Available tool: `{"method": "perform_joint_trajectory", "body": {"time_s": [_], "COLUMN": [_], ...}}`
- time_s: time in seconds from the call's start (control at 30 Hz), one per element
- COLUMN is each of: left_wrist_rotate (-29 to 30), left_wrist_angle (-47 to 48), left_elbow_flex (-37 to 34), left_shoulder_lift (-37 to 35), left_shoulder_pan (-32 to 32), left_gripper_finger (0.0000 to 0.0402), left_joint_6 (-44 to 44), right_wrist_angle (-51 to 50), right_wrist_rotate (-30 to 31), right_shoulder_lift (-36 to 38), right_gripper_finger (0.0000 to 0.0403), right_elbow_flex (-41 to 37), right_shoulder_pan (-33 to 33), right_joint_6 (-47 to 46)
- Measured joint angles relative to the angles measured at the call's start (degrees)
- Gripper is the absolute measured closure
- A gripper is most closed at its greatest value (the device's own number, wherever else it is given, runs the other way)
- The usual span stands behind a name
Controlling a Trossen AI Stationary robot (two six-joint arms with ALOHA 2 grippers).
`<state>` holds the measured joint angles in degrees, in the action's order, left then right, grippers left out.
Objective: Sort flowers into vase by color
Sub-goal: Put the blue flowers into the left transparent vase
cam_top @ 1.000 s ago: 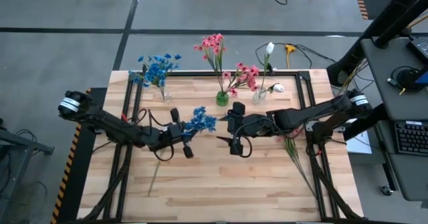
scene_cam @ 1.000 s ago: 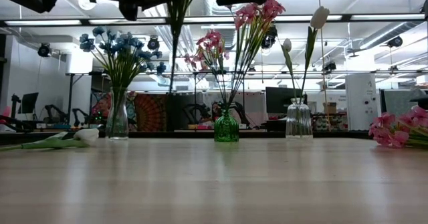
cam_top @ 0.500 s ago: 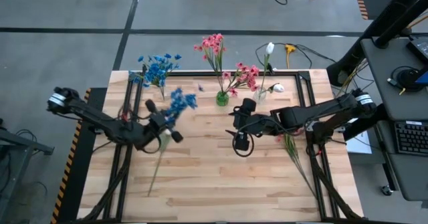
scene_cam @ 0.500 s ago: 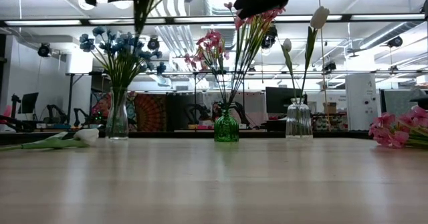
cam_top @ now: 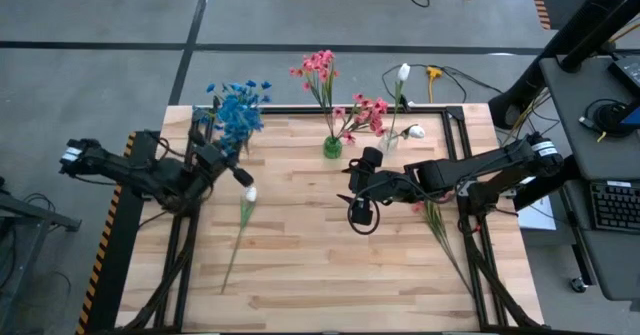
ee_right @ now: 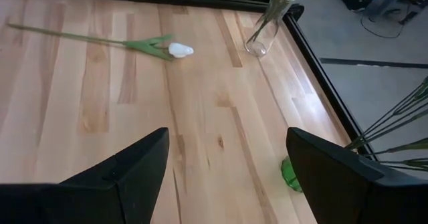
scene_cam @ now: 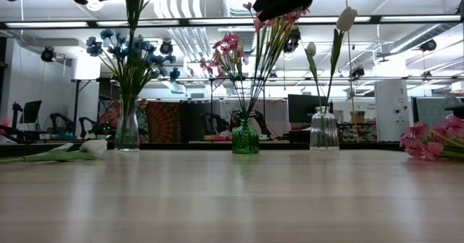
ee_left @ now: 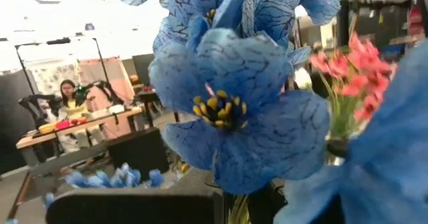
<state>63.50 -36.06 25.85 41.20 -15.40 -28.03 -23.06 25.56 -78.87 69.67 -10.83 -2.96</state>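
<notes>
My left gripper (cam_top: 222, 155) is at the table's far left, shut on a blue flower (cam_top: 241, 122) whose blooms fill the left wrist view (ee_left: 227, 110). It hangs just beside the clear vase (scene_cam: 127, 130) of blue flowers (cam_top: 232, 93). Further along the far edge, a green vase (cam_top: 332, 147) holds pink flowers and a clear vase (cam_top: 388, 141) holds white buds. A white tulip (cam_top: 248, 193) lies flat on the table. My right gripper (cam_top: 360, 197) hovers open over the table's middle with nothing between its fingers (ee_right: 134, 170). My left gripper holds the blue flower by its green stem (scene_cam: 135, 3), below the blooms. The blooms hide the spot in the wrist view, so the kind of hold cannot be told. The fingers come roughly level from the table's left. The flower is lifted clear of the table.
A pink flower (cam_top: 432, 218) lies on the table at the right, its bloom showing in the low view (scene_cam: 431, 141). A black frame rail (cam_top: 300, 111) runs along the table's far edge behind the vases. Bare wood lies toward the near edge.
My left gripper has carried the blue flower from the table's middle toward the far left corner, rising and tipping up, until the blooms sit beside the blue bunch in the vase. The white tulip it passed over lies uncovered.
</notes>
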Motion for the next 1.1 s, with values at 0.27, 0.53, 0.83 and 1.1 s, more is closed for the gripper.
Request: {"method": "perform_joint_trajectory", "body": {"time_s": [0.27, 0.53, 0.83, 1.1], "left_wrist_rotate": [-10.0, -17.8, -20.2, -20.2], "left_wrist_angle": [-1.4, -1.2, -1.5, -1.6], "left_elbow_flex": [-3.8, -4.8, -4.9, -4.9], "left_shoulder_lift": [-5.9, -5.1, -4.6, -4.4], "left_shoulder_pan": [13.3, 22.0, 23.5, 23.8], "left_gripper_finger": [0.0393, 0.0393, 0.0393, 0.0393], "left_joint_6": [0.1, -0.3, -5.2, -6.7], "right_wrist_angle": [2.4, 2.9, 4.7, 5.4], "right_wrist_rotate": [0.0, 0.0, 0.0, 0.0], "right_shoulder_lift": [0.0, 0.0, -0.1, -0.1], "right_gripper_finger": [0.0110, 0.0110, 0.0110, 0.0110], "right_elbow_flex": [-0.6, -1.2, -2.1, -2.6], "right_shoulder_pan": [0.0, 0.0, 0.2, 0.8], "right_joint_6": [0.8, 1.0, 1.4, 1.5]}}
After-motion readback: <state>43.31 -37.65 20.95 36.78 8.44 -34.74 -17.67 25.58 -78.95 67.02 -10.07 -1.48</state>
